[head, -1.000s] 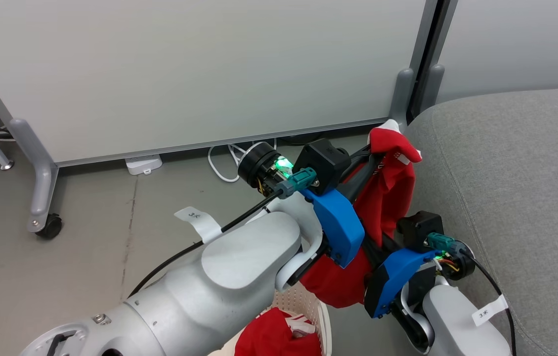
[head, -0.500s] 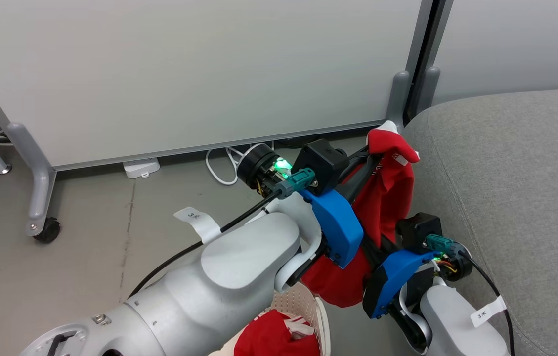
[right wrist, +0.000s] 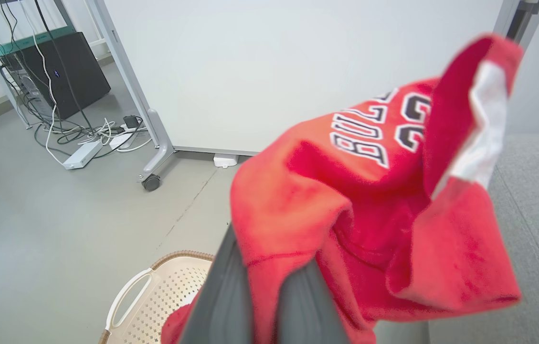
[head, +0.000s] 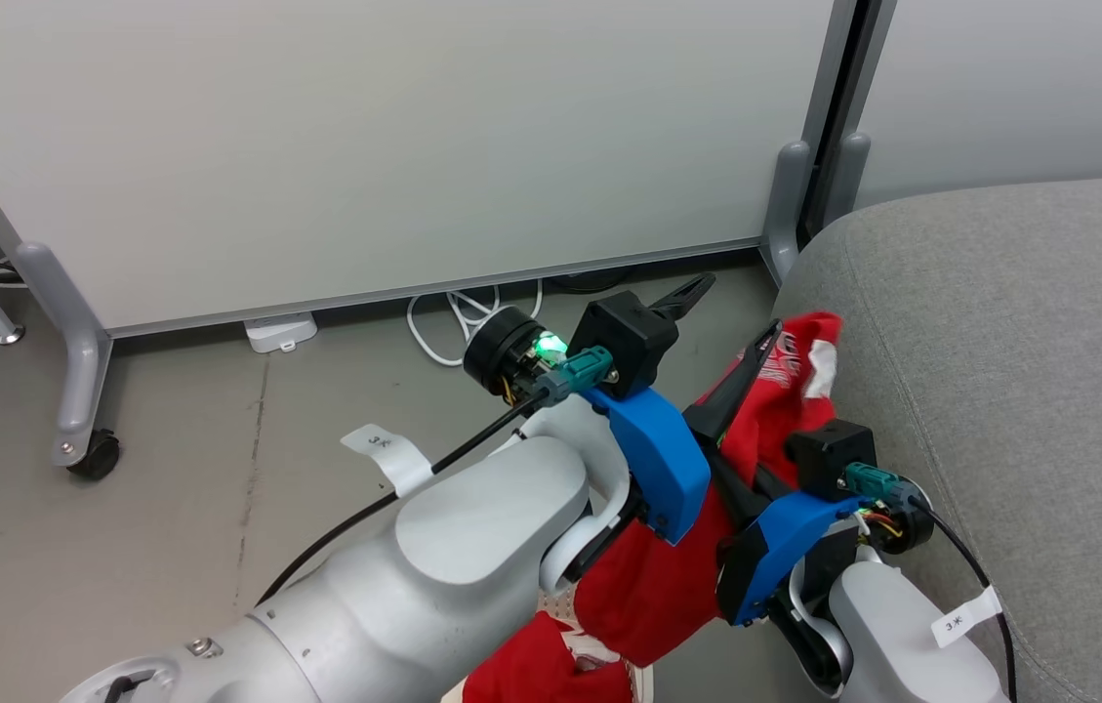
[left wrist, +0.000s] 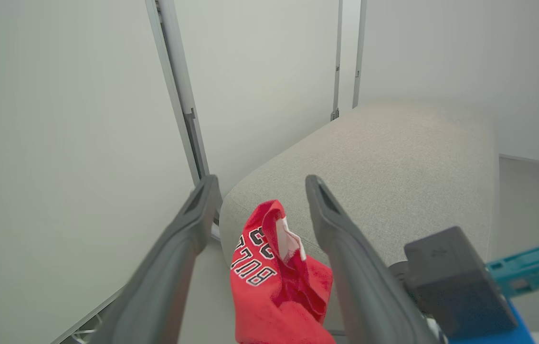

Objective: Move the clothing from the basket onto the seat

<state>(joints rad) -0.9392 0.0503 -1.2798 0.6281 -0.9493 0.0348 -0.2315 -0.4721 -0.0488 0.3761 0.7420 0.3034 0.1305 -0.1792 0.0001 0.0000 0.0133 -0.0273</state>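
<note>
Grey floor point(head: 121, 547), cream basket point(right wrist: 164, 291), white cables point(head: 453, 317), power strip point(head: 279, 330), partition castor point(head: 94, 456)

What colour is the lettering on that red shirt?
Black and white, on the red garment; clearest in the right wrist view.

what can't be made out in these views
Basket: right wrist view, cut off by the bottom edge, part behind the right fingers.
Second garment: head view, mostly behind the left arm and bottom edge.
Fingertip grip: right wrist view, wrapped in the held garment.
</note>
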